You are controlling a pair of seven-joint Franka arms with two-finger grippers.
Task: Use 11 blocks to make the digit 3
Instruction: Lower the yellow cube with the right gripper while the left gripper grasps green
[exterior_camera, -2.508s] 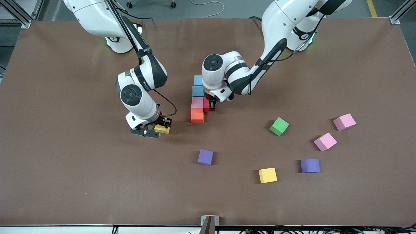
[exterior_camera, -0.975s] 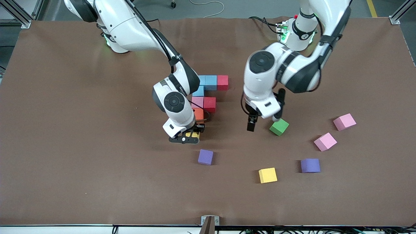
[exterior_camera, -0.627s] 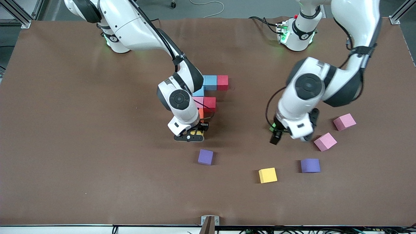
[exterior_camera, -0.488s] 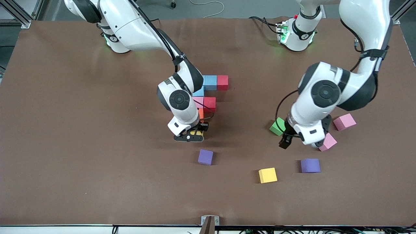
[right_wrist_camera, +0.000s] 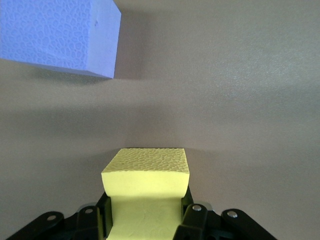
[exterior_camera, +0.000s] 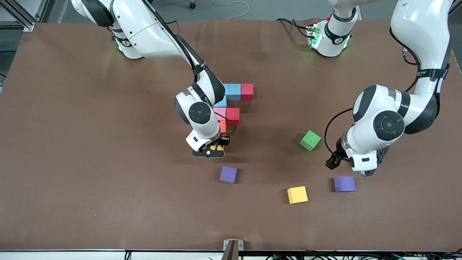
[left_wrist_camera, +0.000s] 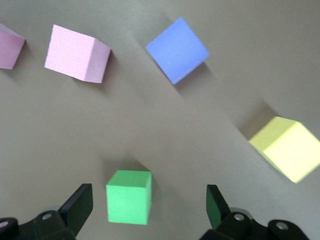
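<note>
The right gripper (exterior_camera: 215, 149) clenches a yellow block (right_wrist_camera: 146, 176) just nearer the camera than the orange block (exterior_camera: 222, 125) ending the figure's column. Set it flush against the orange block, edges aligned, then release. The left gripper (left_wrist_camera: 149, 209), jaws released, hangs over the surface near the green block (exterior_camera: 310, 140).

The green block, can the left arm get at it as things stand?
Probably yes. The left claw hangs open above the green block, which sits alone on bare table with nothing touching it.
</note>
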